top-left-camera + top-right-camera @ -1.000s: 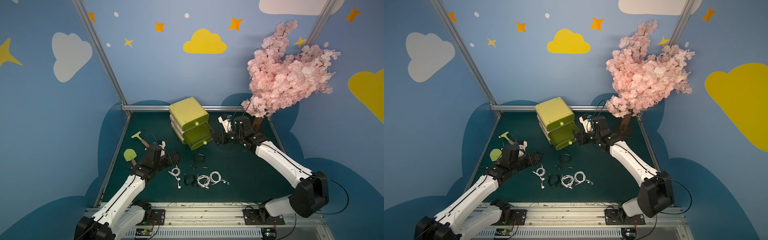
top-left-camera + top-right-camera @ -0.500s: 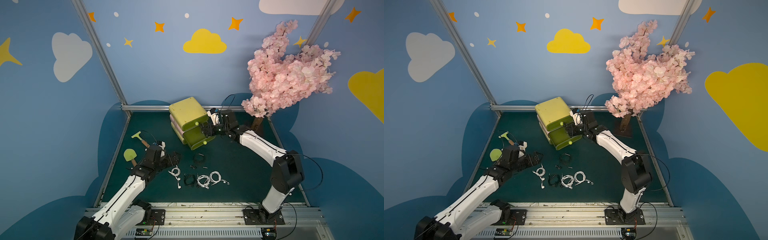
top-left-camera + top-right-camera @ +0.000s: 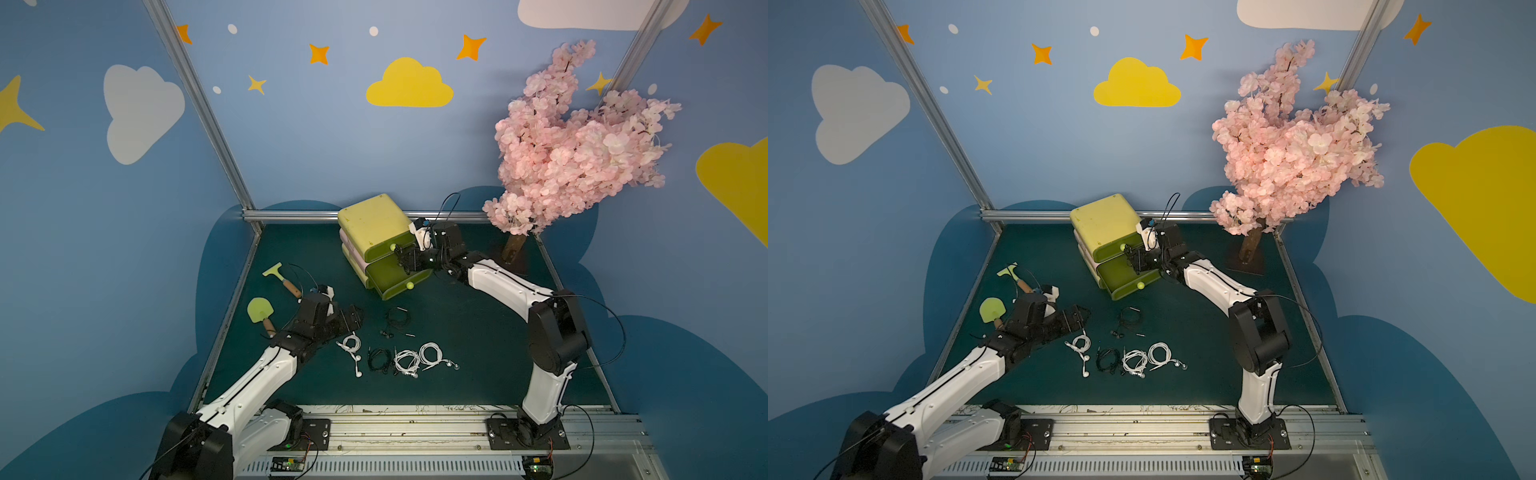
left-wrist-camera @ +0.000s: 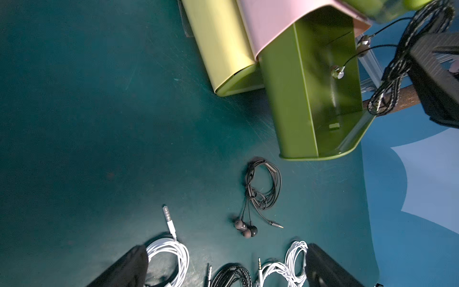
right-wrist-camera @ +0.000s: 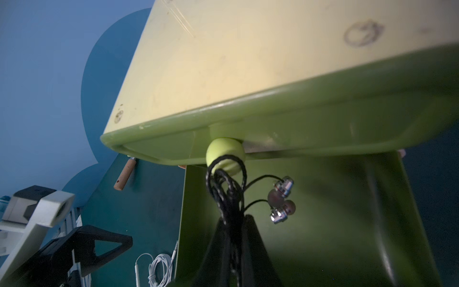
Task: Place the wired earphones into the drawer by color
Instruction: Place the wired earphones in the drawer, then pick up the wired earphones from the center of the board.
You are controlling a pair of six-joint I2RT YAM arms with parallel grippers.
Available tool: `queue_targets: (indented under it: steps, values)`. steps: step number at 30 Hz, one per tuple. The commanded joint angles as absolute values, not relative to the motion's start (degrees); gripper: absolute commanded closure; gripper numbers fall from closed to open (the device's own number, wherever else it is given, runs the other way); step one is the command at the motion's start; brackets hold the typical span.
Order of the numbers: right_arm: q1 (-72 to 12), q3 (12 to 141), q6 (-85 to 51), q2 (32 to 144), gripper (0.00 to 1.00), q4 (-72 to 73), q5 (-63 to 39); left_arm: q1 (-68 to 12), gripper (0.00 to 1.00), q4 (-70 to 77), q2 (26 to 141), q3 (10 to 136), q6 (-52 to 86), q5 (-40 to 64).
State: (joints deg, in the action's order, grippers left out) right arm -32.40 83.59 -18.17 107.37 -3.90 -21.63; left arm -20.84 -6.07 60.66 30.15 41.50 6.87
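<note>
The stacked green drawer unit [image 3: 372, 222] stands at the back middle, with one lower drawer [image 3: 397, 286] pulled out. My right gripper [image 3: 405, 259] hangs over that drawer, shut on black braided wired earphones [image 5: 227, 193]; their silver earbuds [image 5: 283, 196] dangle above the drawer floor [image 5: 323, 223]. On the mat lie three white bundles [image 3: 351, 345] [image 3: 407, 359] [image 3: 432, 353] and two black ones [image 3: 380, 359] [image 3: 397, 320]. My left gripper [image 3: 347, 318] hovers wide open over them, holding nothing. No red earphones are in view.
A pink blossom tree [image 3: 573, 145] stands on a base at the back right. A green scraper [image 3: 282, 278] and a round green spatula [image 3: 261, 311] lie at the left, beside my left arm. A metal rail [image 3: 291, 215] bounds the mat behind the drawers.
My right arm has swung left from near the tree to the drawer front, carrying the black earphones over the open drawer. The left arm has shifted slightly to the right.
</note>
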Motion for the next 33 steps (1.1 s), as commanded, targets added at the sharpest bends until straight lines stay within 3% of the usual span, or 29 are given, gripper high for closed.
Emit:
queue_targets:
  steps: [1,6,18,23,25,33]
  values:
    - [-32.7,85.1,-18.4,108.1,0.86,-1.9,-20.8,-22.6,0.0,-1.7,63.4,30.3,42.5,4.2]
    - [-32.7,84.8,-18.4,107.8,0.75,-2.2,-20.7,-25.1,0.01,1.6,67.9,30.9,43.8,1.9]
    - [-32.0,80.3,-18.2,100.4,0.61,-3.1,-20.8,-30.8,0.08,6.0,73.5,32.1,46.4,-4.2]
    - [-31.2,75.7,-17.5,94.3,0.32,-4.6,-21.3,-33.3,0.14,8.2,77.8,33.3,47.1,-6.3]
    - [-30.6,73.6,-17.5,91.6,0.02,-4.6,-21.0,-34.5,0.17,9.6,79.6,33.5,47.6,-7.7]
    - [-27.4,61.3,-18.3,79.3,0.02,0.0,-18.2,-37.9,0.23,11.1,87.9,37.4,47.5,-10.7]
